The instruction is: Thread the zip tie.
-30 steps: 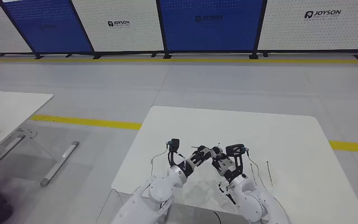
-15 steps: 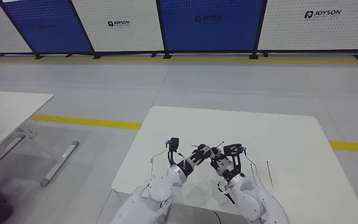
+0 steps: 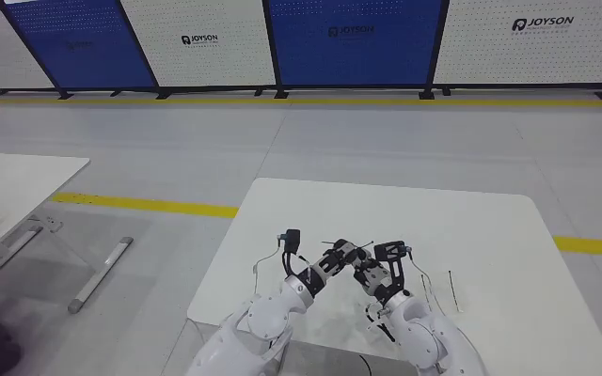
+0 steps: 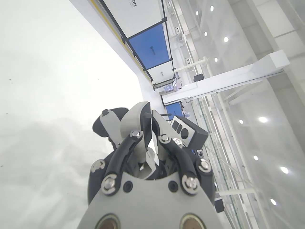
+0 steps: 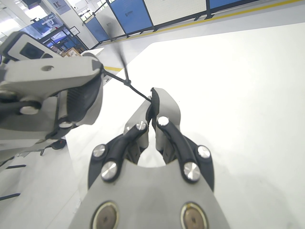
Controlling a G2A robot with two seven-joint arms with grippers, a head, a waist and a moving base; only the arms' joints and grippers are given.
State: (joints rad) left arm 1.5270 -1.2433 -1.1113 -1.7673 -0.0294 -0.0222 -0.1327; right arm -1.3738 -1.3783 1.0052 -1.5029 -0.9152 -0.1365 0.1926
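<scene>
The black zip tie (image 5: pixel 127 82) is being held in the air between the two grippers, over the 6 o'clock part of the white table (image 3: pixel 423 216). The right gripper (image 5: pixel 151 103) is being kept pressed together, and one stretch of the strap is being pinched at its fingertips. The left gripper (image 4: pixel 150 114) is likewise being kept closed, with the other stretch of the strap being clamped between its pads. In the top view the left gripper is being held just beside the right one, at its 9 o'clock. The tie's small head is being carried between the two grippers, apart from both. A free length is being shown rising from the head, too blurred for its end to be told. A thin dark strip (image 3: pixel 454 289) is being left flat on the table, at 3 o'clock of the grippers and well apart from them.
</scene>
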